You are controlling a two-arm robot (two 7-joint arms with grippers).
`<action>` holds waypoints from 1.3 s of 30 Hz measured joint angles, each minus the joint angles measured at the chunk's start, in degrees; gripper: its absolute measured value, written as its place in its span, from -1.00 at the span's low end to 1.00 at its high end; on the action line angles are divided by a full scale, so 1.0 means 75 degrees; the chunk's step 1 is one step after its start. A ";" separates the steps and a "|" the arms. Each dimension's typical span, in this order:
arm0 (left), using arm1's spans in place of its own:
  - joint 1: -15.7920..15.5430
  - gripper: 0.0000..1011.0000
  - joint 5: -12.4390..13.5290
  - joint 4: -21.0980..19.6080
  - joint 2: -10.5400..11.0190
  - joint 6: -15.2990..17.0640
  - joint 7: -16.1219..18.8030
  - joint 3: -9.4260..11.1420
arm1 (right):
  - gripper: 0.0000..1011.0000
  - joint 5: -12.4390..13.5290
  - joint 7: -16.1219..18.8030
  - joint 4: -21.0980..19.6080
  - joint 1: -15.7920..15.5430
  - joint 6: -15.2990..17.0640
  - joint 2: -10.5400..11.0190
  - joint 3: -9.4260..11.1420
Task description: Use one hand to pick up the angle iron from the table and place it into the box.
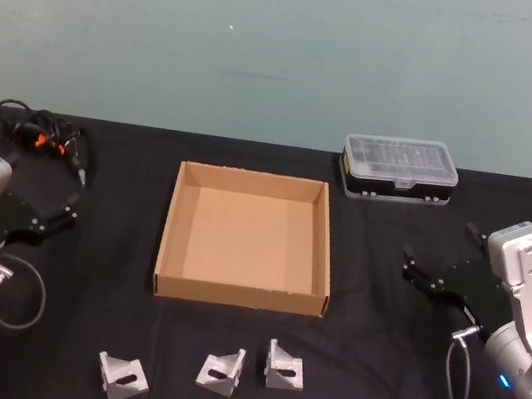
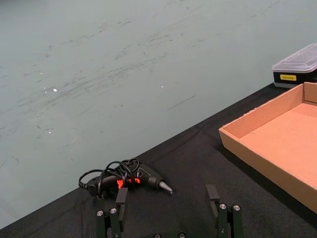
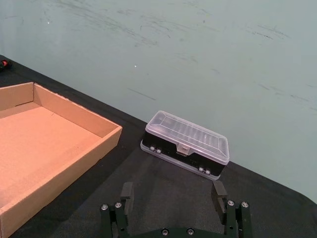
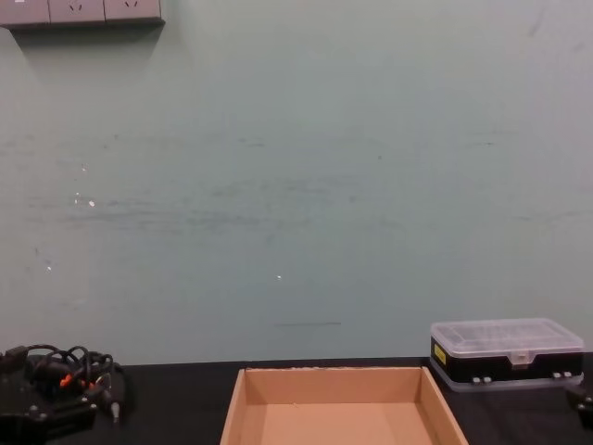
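- Three silver angle irons (image 1: 222, 370) are lying on the matte black surface (image 1: 369, 378), before the empty tan cardboard box (image 1: 238, 296).
- Blocky dark left pincer (image 2: 167, 193) and right pincer (image 3: 172, 188) are hovering wide open, empty, flanking it.

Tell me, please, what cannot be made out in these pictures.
Box: chest view, bottom edge cuts off its front wall.
Black case: head view, contents too small under the clear lid.
Case label: left wrist view, too small to read.
Corded hot glue gun: chest view, tangled cord covers its body.
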 joint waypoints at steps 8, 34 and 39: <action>0.0000 0.98 0.0000 0.0000 0.0000 0.0000 0.0000 0.0000 | 0.98 0.0580 0.0724 -0.0255 -0.0150 -0.0185 0.0113 0.0254; 0.0000 0.98 0.0000 0.0000 0.0000 0.0000 0.0000 0.0000 | 0.98 0.1619 0.7968 -0.0640 0.1002 0.0048 0.1886 -0.0902; 0.0000 0.98 0.0000 0.0000 0.0000 0.0000 0.0000 0.0000 | 0.98 0.1319 0.7905 -0.0535 0.1296 0.0303 0.1602 -0.1249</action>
